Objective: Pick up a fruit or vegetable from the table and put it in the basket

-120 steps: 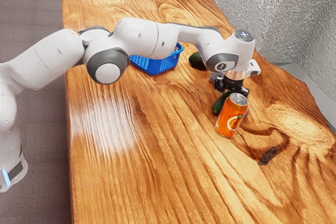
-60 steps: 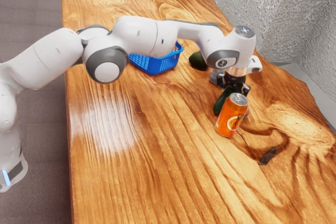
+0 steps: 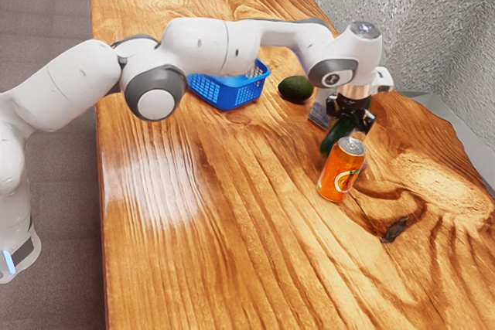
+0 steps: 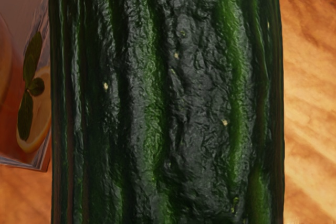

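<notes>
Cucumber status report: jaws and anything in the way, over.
Jaws shut on cucumber. Not in basket. Can looks close; avocado near likely route.

Desk (image 3: 255, 229): wood, orange-brown, bold swirling grain, pale glare on its surface; dark slit near the far edge. Wall (image 3: 418, 28): rough, grey, on the exterior view's right. Floor (image 3: 46, 21): grey-brown, on the exterior view's left. Light: bright.

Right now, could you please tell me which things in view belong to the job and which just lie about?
For the job:
Long dark-green cucumber, held by the black tool
Blue plastic basket

Lying about, I think:
Orange metal drink can
Oval dark-green avocado, also eligible
Boxy container showing citrus and mint
</notes>
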